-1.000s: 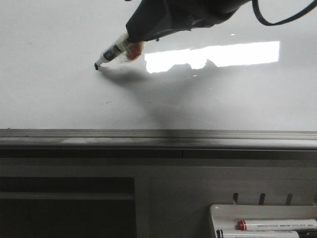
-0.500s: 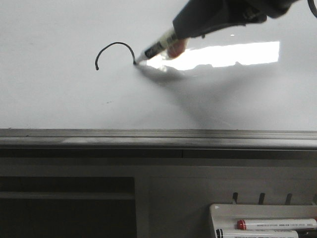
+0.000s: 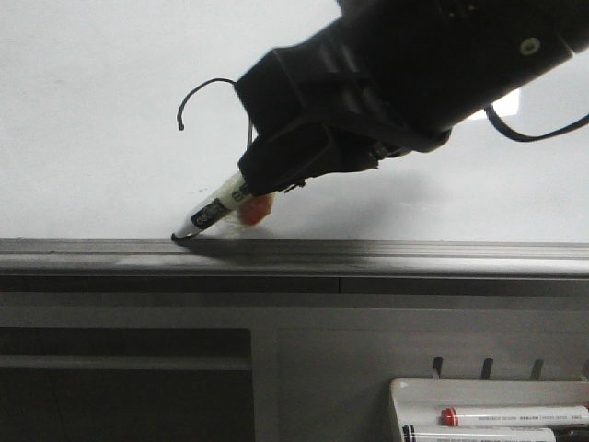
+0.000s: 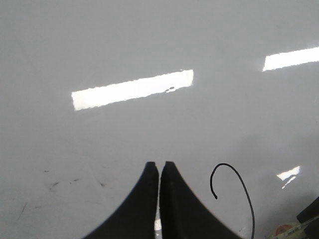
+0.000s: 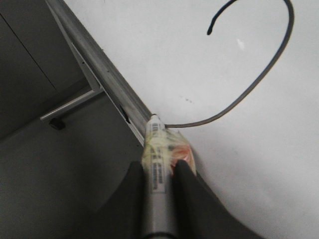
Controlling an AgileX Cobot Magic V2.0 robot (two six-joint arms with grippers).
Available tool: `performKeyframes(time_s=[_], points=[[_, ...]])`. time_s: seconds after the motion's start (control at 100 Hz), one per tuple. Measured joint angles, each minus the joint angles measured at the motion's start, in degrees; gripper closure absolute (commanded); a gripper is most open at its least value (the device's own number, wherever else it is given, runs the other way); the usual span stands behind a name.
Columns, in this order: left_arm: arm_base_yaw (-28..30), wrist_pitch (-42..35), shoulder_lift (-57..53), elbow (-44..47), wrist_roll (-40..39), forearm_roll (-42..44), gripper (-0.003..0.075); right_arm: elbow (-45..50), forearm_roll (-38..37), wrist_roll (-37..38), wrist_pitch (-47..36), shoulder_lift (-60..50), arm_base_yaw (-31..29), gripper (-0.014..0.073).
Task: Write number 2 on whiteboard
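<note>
The whiteboard (image 3: 92, 166) fills the upper front view, with its grey ledge (image 3: 294, 253) along the lower edge. On it is a partial number 2 (image 3: 207, 85): a hooked curved top, whose long diagonal passes behind the right arm. My right gripper (image 3: 253, 189) is shut on a white marker (image 3: 216, 207) wrapped in orange tape, and the marker's tip touches the board just above the ledge. The right wrist view shows the marker (image 5: 155, 149) between the right gripper (image 5: 159, 167) fingers and the stroke (image 5: 269, 64) ending at the tip. My left gripper (image 4: 158, 164) hangs shut and empty over the board beside the hook (image 4: 234, 172).
A small white marker tray (image 3: 488, 391) with a red-capped marker (image 3: 515, 416) sits below the ledge at the lower right. A dark recess (image 3: 124, 387) lies under the ledge on the left. Bright light reflections (image 4: 132, 89) streak the board.
The right gripper has swept the marker from the arc's right end down and left to the board's lower edge, drawing the long diagonal. A second ago only the curved top existed.
</note>
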Motion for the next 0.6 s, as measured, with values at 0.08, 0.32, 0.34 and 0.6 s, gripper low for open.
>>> performKeyframes(time_s=[0.08, 0.32, 0.34, 0.6], points=[[0.0, 0.0, 0.0, 0.0, 0.0, 0.0, 0.0741, 1.8, 0.0, 0.0, 0.4, -1.9, -1.5, 0.0651], [0.0, 0.1, 0.0, 0.0, 0.0, 0.0, 0.0741, 9.8, 0.0, 0.7, 2.7, -10.5, -8.5, 0.0651], [0.0, 0.1, 0.0, 0.0, 0.0, 0.0, 0.0741, 10.3, 0.0, 0.7, 2.8, -11.2, -8.9, 0.0651], [0.0, 0.1, 0.0, 0.0, 1.1, 0.0, 0.0741, 8.9, -1.3, 0.9, 5.5, -15.2, -8.8, 0.0651]])
